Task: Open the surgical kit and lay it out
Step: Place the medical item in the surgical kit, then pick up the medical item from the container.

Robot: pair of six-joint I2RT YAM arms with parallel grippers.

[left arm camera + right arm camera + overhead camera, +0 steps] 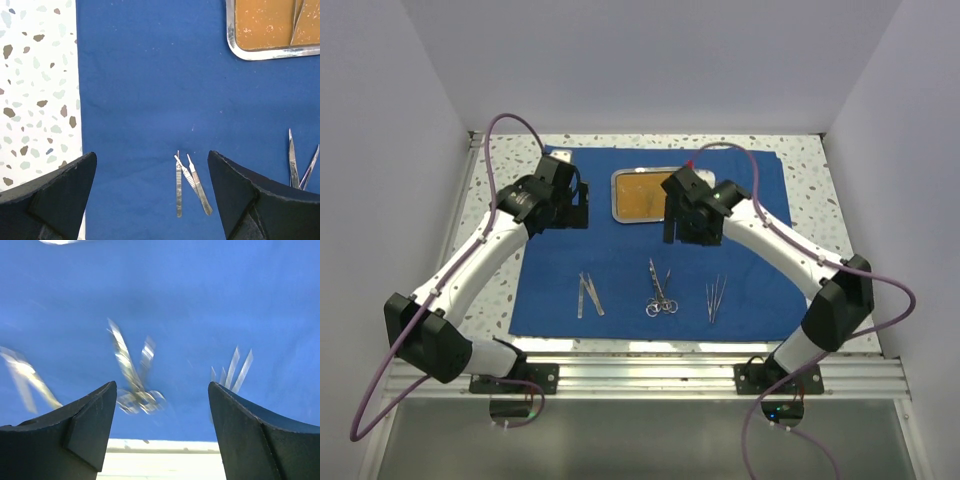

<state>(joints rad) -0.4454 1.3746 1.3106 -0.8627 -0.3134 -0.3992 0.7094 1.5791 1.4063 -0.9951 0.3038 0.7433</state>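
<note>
Instruments sit in three groups along the near edge of the blue cloth, which is spread flat on the surface: flat handles left, ring-handled scissors middle, thin tweezers right. Layout step, seemingly near its end.

Left gripper hangs over the cloth's left part, jaws wide, empty. Right gripper over the middle, jaws apart, holding and touching nothing.

Tray at the cloth's far middle. A thin silver piece appears to lie inside. Next move likely a fine pinch there.
</note>
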